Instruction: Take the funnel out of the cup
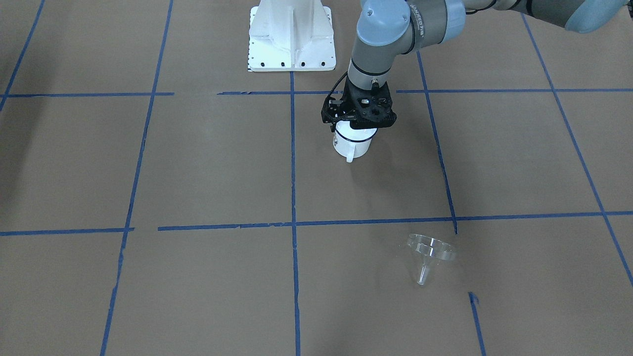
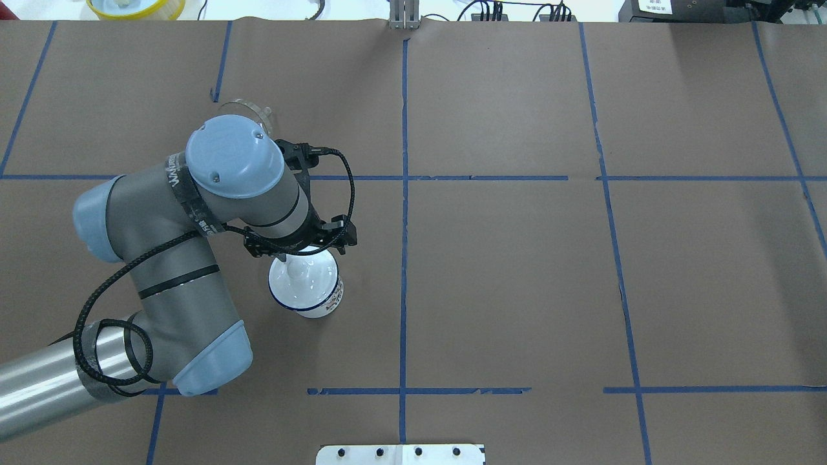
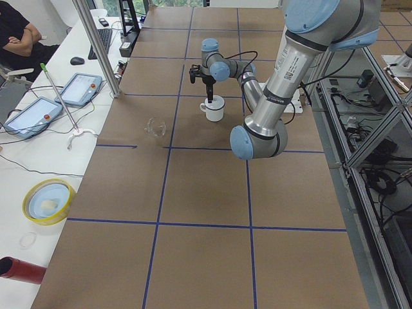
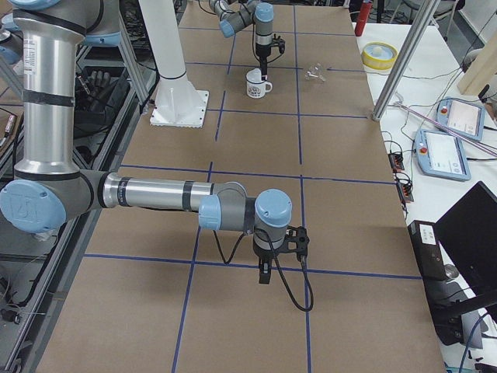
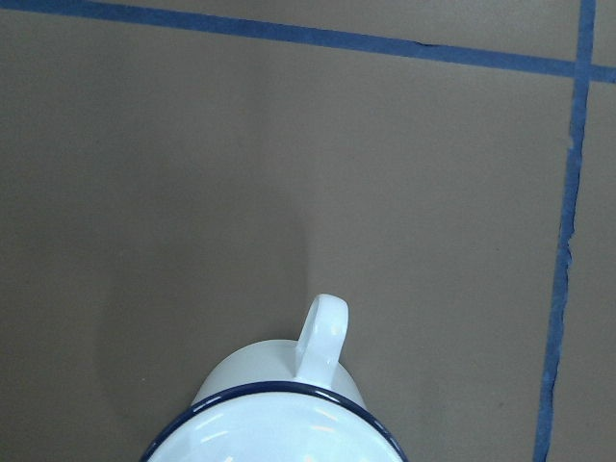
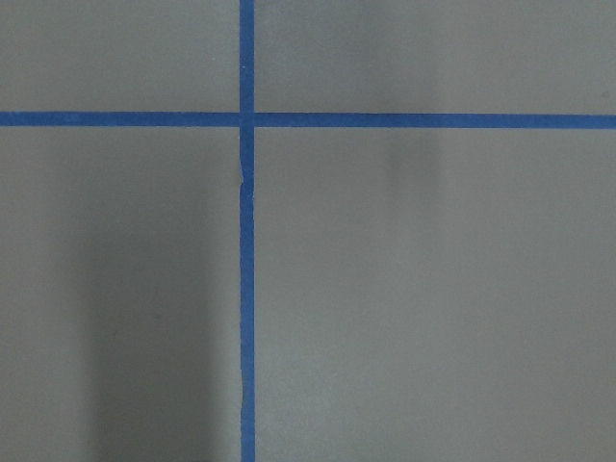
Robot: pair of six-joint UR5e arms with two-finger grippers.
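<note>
The white enamel cup (image 1: 352, 144) with a dark blue rim stands upright on the brown table, its handle towards the operators' side. It also shows in the overhead view (image 2: 306, 292) and the left wrist view (image 5: 279, 423). The clear funnel (image 1: 429, 252) lies on its side on the table, well apart from the cup, and is partly hidden by the arm in the overhead view (image 2: 251, 110). My left gripper (image 3: 209, 98) points down over the cup's mouth; I cannot tell its state. My right gripper (image 4: 264, 273) hangs low over bare table, far from both; I cannot tell its state.
The white robot base (image 1: 292, 37) stands at the table's robot side. A yellow bowl (image 3: 48, 201), tablets (image 3: 80, 89) and a metal pole (image 3: 96, 45) stand along the operators' edge. Blue tape lines grid the brown table.
</note>
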